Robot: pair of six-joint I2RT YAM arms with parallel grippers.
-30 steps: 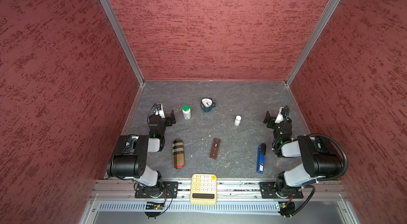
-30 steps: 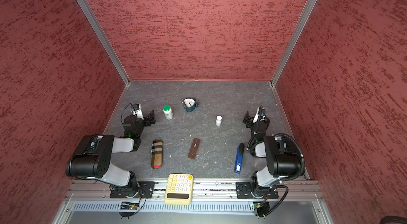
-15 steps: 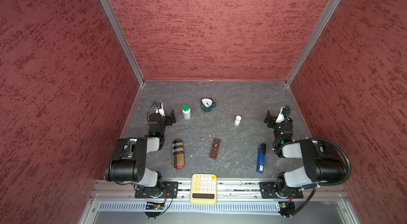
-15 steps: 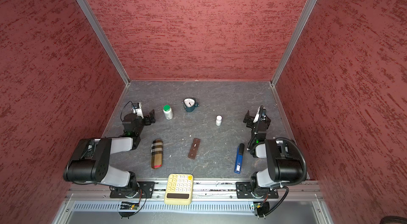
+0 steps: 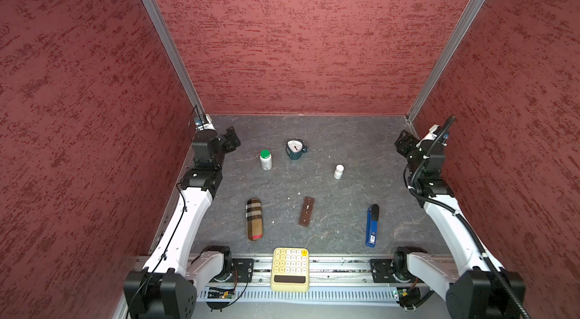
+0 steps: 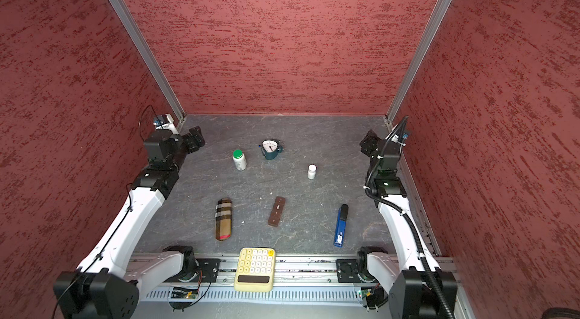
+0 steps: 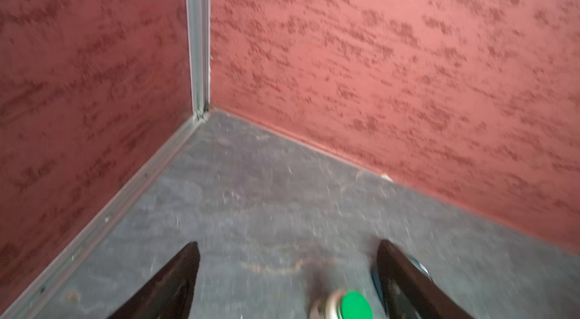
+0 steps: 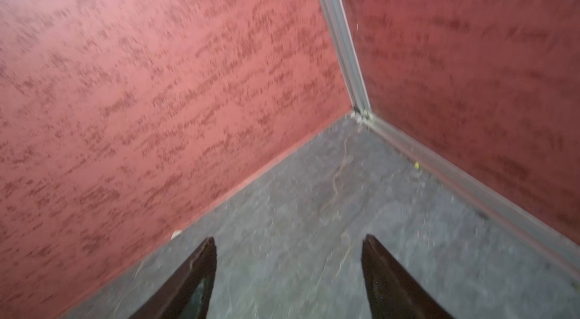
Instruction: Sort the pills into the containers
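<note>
The containers are one dark brown pill-box strip point(image 5: 307, 211) point(image 6: 276, 211), lying closed on the grey floor at front centre. Tiny white pills point(image 5: 272, 222) point(image 6: 242, 222) lie loose on the floor to its left, and another speck point(image 5: 298, 193) sits near its far end. My left gripper point(image 5: 232, 140) point(image 7: 288, 243) hangs open and empty by the back-left corner, above and left of the green-capped bottle point(image 5: 265, 160) point(image 7: 345, 305). My right gripper point(image 5: 403, 141) point(image 8: 290, 239) is open and empty at the back-right corner, far from the strip.
A teal clock point(image 5: 295, 149) stands at the back, with a small white bottle point(image 5: 338, 171) to its right. A plaid case point(image 5: 253, 219) and a blue stapler point(image 5: 372, 225) flank the strip. A yellow calculator point(image 5: 290, 268) rests on the front rail. Red walls enclose three sides.
Both arms have unfolded from their low rest pose, lifting the grippers up and toward the back corners. The objects on the floor have not moved.
</note>
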